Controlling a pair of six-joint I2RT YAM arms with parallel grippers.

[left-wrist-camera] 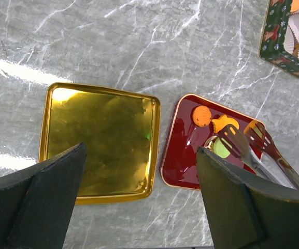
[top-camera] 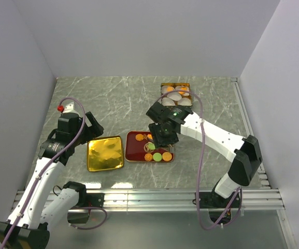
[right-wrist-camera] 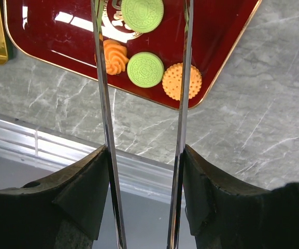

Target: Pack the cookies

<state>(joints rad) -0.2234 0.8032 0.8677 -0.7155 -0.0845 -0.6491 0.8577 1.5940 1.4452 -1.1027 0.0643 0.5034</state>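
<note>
My right gripper [right-wrist-camera: 144, 166] clamps the tongs [right-wrist-camera: 183, 104] partway shut, blades straddling a green cookie [right-wrist-camera: 142, 11] at the middle of the red tray [right-wrist-camera: 35, 23], ready to pinch.

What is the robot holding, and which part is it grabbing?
The right gripper holds metal tongs, its fingers squeezing the two long arms, well back from the tips. The left gripper is open and holds nothing.
</note>
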